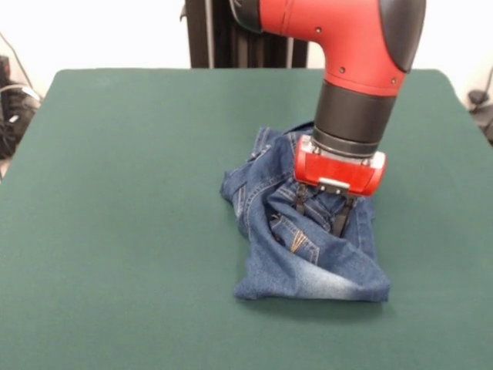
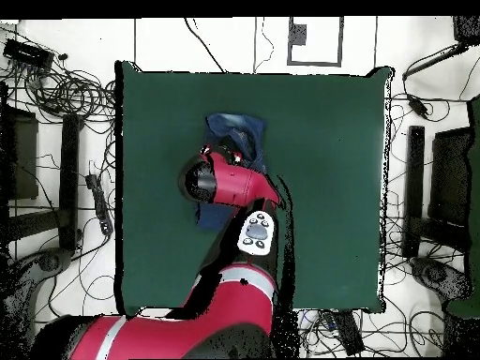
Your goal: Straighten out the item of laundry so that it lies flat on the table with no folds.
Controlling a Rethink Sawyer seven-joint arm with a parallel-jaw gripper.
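Gripper (image 1: 321, 214) fingers spread apart, pressed down into crumpled, folded jeans (image 1: 308, 254) on green table (image 1: 115, 193).

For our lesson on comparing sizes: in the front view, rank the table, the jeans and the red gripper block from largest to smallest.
1. table
2. jeans
3. gripper block, though it sits above the jeans, so nearness is unsure.

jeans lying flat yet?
No. In the front view the jeans sit bunched and folded under the hand on the table.
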